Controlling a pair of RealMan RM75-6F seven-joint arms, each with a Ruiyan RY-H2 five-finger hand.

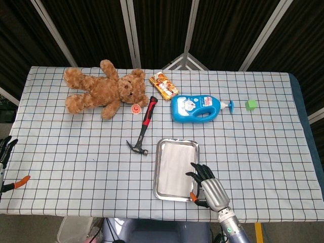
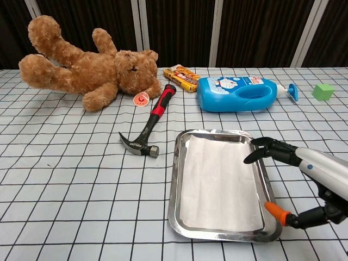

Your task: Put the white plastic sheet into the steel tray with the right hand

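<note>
The white plastic sheet (image 1: 174, 169) (image 2: 220, 182) lies flat inside the steel tray (image 1: 158, 172) (image 2: 176, 179), which sits at the front middle of the checked table. My right hand (image 1: 207, 186) (image 2: 307, 182) hovers at the tray's right rim, its fingers (image 2: 265, 150) spread over the rim and holding nothing. Its orange thumb tip (image 2: 274, 212) stands apart near the tray's front right corner. My left hand (image 1: 6, 162) shows only at the far left edge of the head view, off the table, with its fingers apart and nothing in them.
A black and red hammer (image 1: 143, 126) (image 2: 149, 128) lies just left of the tray. Along the back are a brown teddy bear (image 1: 104, 91) (image 2: 87, 70), a snack pack (image 1: 163, 85), a blue bottle (image 1: 197, 107) (image 2: 239, 93) and a green cube (image 1: 250, 105) (image 2: 323, 91).
</note>
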